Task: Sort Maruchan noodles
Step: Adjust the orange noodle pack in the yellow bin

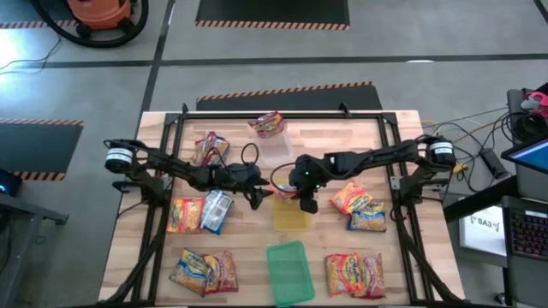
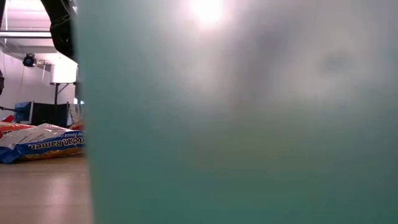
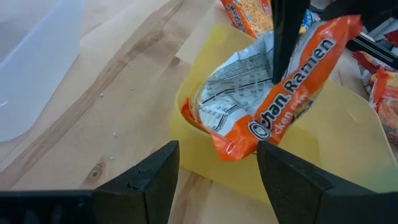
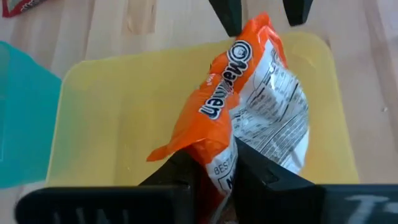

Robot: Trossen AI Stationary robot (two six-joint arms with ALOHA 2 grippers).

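Observation:
An orange Maruchan noodles packet [image 4: 239, 93] hangs tilted over the yellow tray [image 1: 291, 217] at the table's middle, with my right gripper [image 4: 217, 171] shut on it. My left gripper [image 3: 217, 171] stands open just left of the tray, its fingers either side of the packet's lower end [image 3: 233, 146] and apart from it. Other packets lie on the wood: red ones [image 1: 210, 147], orange [image 1: 186, 214] and blue [image 1: 217, 210] at the left, more at the right [image 1: 352, 197]. One packet [image 1: 267, 124] sits on the clear tray [image 1: 276, 150]. My right gripper pinches the orange packet's upper end [image 4: 219, 158] between its two fingers, which slant down from the table's right side. The packet hangs tilted below them, printed back showing. Its lower end [image 3: 233, 146] reaches down inside the yellow tray's rim; whether it rests there I cannot tell.
A green tray [image 1: 289, 270] lies near the front edge and fills most of the low view [image 2: 249, 124]. Packet piles sit at the front left [image 1: 204, 272] and front right [image 1: 354, 274]. A dark frame [image 1: 171, 128] borders the table.

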